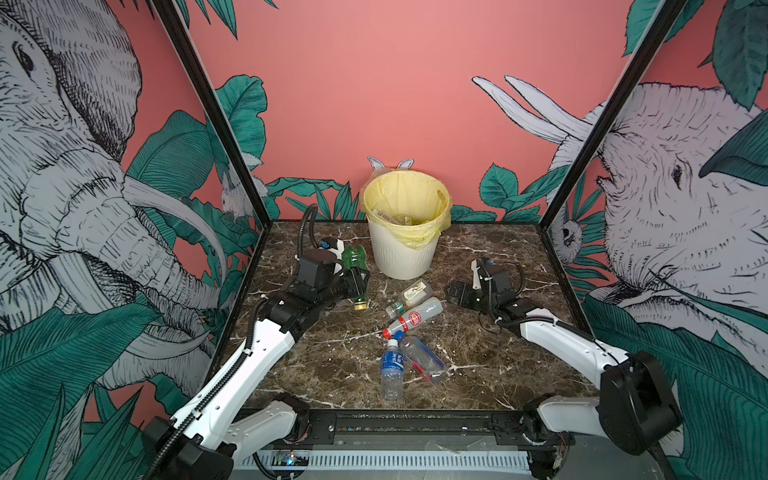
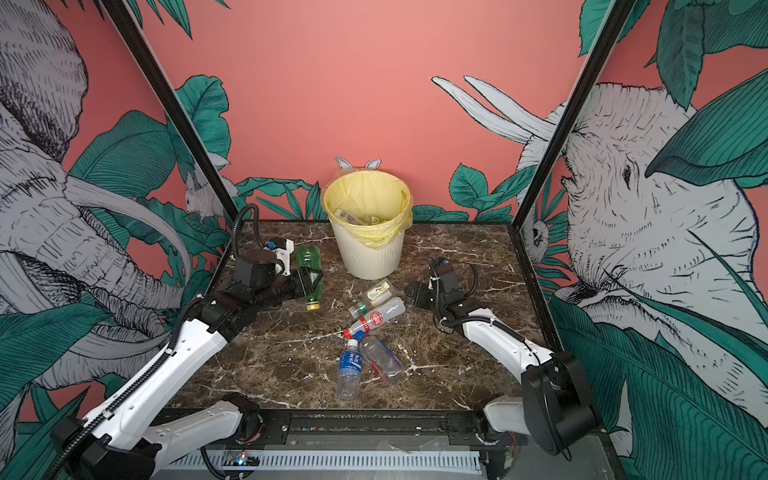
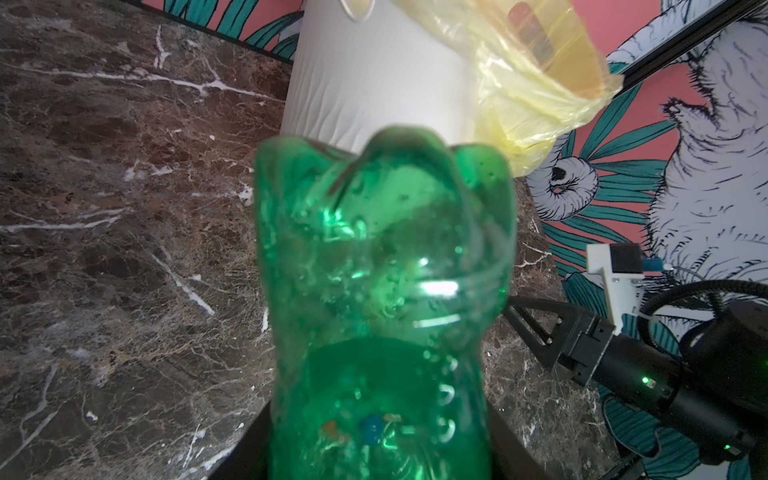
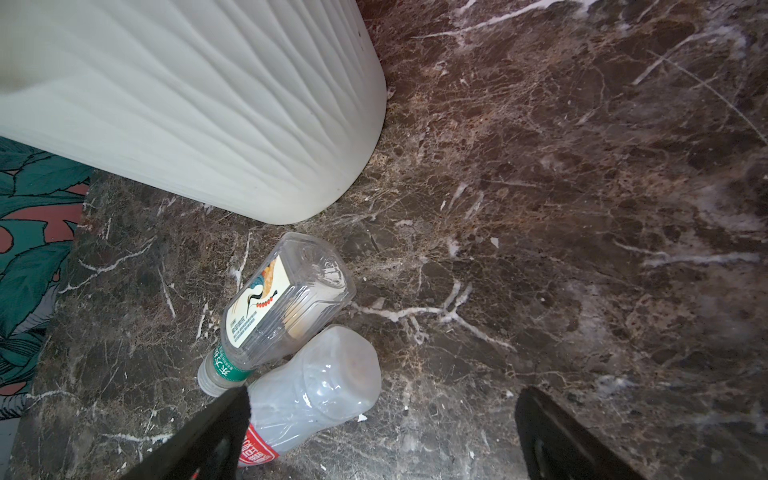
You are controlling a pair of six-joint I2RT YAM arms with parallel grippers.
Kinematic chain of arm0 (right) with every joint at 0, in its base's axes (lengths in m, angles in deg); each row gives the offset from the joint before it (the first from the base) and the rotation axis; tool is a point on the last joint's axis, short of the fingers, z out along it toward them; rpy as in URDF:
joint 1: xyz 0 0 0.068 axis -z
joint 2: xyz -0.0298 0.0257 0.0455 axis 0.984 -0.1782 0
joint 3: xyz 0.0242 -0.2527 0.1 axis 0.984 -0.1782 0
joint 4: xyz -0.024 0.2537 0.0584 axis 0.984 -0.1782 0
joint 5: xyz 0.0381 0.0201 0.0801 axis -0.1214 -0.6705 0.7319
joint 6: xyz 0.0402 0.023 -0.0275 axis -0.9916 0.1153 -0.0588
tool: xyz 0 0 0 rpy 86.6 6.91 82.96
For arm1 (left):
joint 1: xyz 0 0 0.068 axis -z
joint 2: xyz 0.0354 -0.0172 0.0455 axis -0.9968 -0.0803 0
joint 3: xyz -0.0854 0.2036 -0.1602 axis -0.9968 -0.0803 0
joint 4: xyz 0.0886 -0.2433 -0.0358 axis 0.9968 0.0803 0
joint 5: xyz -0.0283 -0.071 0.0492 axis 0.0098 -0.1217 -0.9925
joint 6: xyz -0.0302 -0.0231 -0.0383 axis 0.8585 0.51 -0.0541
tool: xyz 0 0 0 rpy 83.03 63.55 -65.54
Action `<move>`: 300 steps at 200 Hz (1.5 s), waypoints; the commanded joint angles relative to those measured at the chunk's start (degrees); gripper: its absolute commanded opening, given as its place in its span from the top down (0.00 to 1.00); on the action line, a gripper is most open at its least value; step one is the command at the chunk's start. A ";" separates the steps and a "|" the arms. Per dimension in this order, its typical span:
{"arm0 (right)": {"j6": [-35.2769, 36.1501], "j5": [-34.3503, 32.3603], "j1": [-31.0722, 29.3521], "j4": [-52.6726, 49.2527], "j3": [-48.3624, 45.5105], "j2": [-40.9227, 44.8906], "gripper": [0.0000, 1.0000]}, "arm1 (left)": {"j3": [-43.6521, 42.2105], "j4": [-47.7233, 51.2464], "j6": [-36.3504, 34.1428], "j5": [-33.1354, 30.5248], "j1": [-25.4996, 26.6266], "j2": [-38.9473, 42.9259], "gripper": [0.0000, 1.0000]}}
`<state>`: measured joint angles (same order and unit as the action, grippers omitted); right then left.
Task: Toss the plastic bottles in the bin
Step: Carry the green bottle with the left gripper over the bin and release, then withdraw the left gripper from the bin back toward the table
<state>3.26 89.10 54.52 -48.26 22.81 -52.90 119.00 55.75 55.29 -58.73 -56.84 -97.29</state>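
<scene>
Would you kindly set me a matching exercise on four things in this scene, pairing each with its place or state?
1. green bottle
2. blue-labelled bottle
3. bin
4. right gripper

A. open
B. lying on the table, nearest the front edge
C. clamped in the left gripper
D. standing at the back, lined with a yellow bag

Pairs: 1-C, 2-B, 3-D, 4-A

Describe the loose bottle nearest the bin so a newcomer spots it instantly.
Find the cream bin at the back. Just before its base lies a squarish clear bottle. Only it has a cream label and green neck band; the neighbour bottle has a red label.
</scene>
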 commanded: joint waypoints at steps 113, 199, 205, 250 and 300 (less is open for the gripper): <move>-1.38 -0.44 0.28 -0.62 0.58 4.94 0.01 | -8.39 -11.39 -1.90 2.01 -2.53 4.95 0.58; -2.14 -1.68 0.30 -2.18 -1.42 9.18 0.01 | 36.39 -10.19 1.88 10.15 -2.80 -30.38 0.51; -2.29 -1.77 0.35 -2.11 -1.45 9.38 0.01 | 41.34 -10.08 3.12 11.70 -2.79 -34.63 0.46; -2.87 -2.30 0.36 -3.65 -0.13 11.40 0.01 | 63.60 -3.46 7.03 15.75 -3.30 -48.80 0.01; -1.63 -3.50 0.34 -4.48 -0.54 13.03 0.01 | 61.23 -2.46 6.38 17.23 -6.90 -39.68 0.01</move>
<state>1.21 87.07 54.68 -52.44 22.18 -40.51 179.69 52.95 61.35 -43.41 -61.75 -146.66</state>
